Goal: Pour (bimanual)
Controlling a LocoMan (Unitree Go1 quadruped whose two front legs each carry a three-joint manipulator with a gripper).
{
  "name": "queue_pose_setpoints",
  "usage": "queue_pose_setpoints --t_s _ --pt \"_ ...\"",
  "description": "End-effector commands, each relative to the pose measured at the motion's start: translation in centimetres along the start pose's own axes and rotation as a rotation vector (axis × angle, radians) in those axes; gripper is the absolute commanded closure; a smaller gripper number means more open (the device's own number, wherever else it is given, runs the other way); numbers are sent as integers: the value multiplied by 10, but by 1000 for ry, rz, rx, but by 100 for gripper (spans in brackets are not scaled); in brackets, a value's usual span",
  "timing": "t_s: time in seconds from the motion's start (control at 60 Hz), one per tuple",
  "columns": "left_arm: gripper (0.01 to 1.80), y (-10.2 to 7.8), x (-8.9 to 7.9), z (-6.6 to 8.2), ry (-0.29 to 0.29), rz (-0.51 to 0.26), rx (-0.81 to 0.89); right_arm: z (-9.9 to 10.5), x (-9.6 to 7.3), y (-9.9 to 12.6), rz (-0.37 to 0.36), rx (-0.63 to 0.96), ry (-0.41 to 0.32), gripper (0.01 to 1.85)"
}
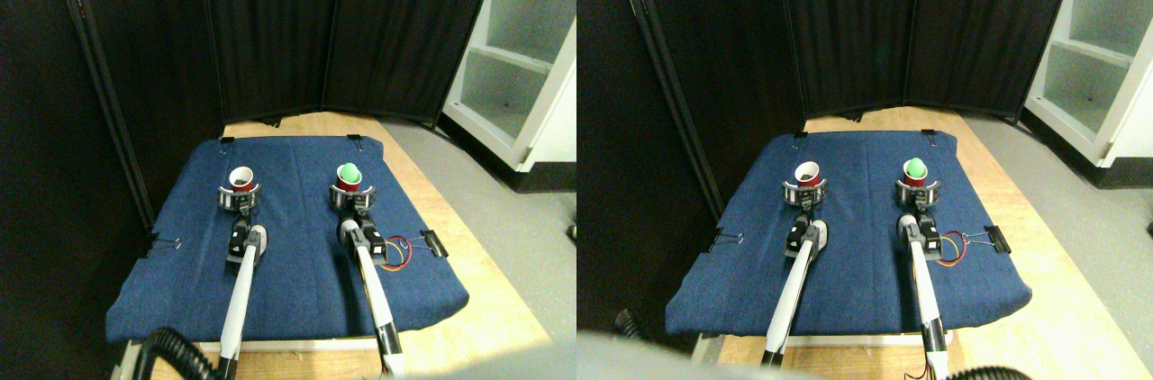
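Observation:
Two red cups stand on the blue cloth (297, 254). The left cup (242, 179) has a white inside and looks empty, tilted a little toward me. My left gripper (240, 196) rings its base. The right cup (349, 177) carries a green ball (349, 171) in its mouth. My right gripper (351, 195) rings the base of that cup. Both pale arms reach up from the bottom edge to the cups.
The cloth is clipped to a wooden table (468, 245) with binder clips (432, 241). Red and yellow wires (398, 257) lie beside the right arm. Black curtains (270, 29) close the back, and a white shelf (522, 56) stands at the right.

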Motion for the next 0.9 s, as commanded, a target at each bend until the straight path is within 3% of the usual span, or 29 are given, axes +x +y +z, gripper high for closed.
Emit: queue_pose_setpoints --t_s 0.017,0.15,0.633,0.9 --pt "67 10 1 -10 46 42 43 -3 3 3 16 18 -20 85" --pt "70 12 3 -10 56 45 39 0 10 0 36 11 -16 85" --pt "70 15 3 -14 33 62 47 9 23 -11 -16 75 -43 80" --pt "72 19 7 -15 33 80 30 11 25 -11 -25 71 -21 81"
